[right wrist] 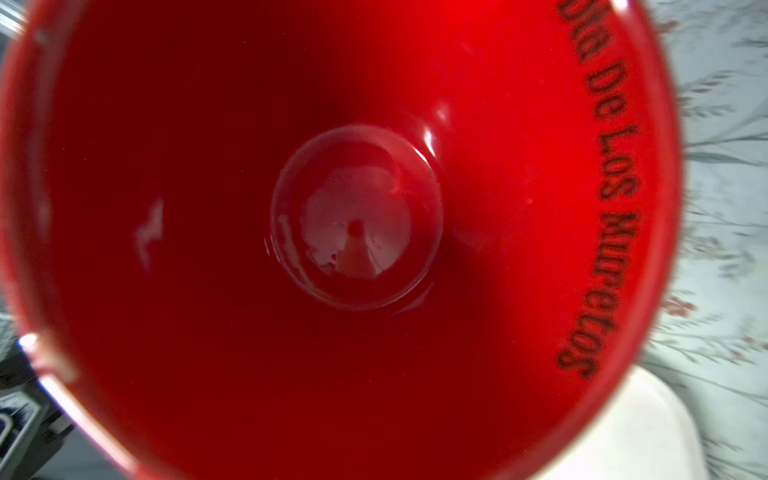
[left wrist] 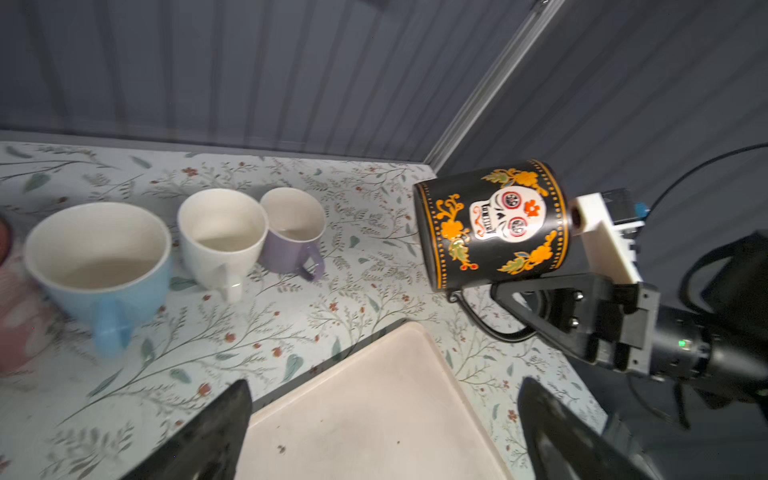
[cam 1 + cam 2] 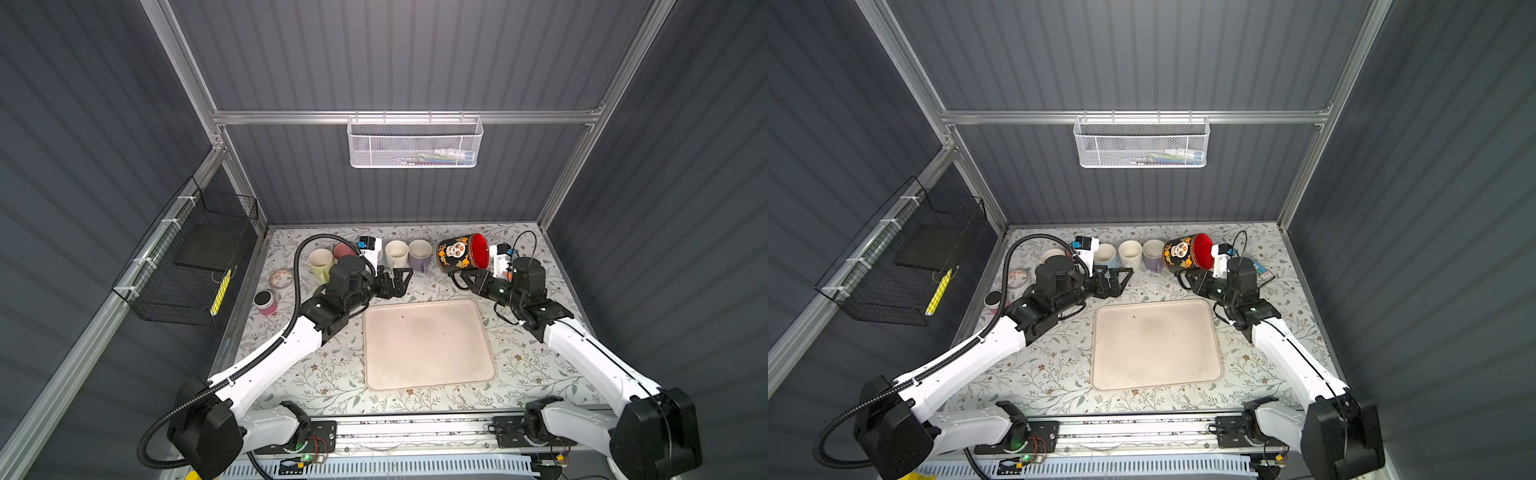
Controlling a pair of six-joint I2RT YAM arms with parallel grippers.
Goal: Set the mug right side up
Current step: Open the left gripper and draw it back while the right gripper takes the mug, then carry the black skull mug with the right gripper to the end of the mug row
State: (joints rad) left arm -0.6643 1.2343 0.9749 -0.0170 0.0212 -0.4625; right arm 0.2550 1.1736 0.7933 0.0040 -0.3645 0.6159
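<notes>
Just above the right gripper (image 3: 467, 277), clenched on its thin handle (image 2: 505, 337), the skull mug (image 3: 457, 252) hangs tipped sideways, seemingly clear of the bench (image 3: 332, 374); glazed ceramic, probably heavy, slippery, breakable. The left gripper (image 3: 397, 279) gapes empty, well apart

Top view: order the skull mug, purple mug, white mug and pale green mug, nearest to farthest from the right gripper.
1. skull mug, handle in the jaws
2. purple mug, just left
3. white mug, next left
4. pale green mug, far left
</notes>
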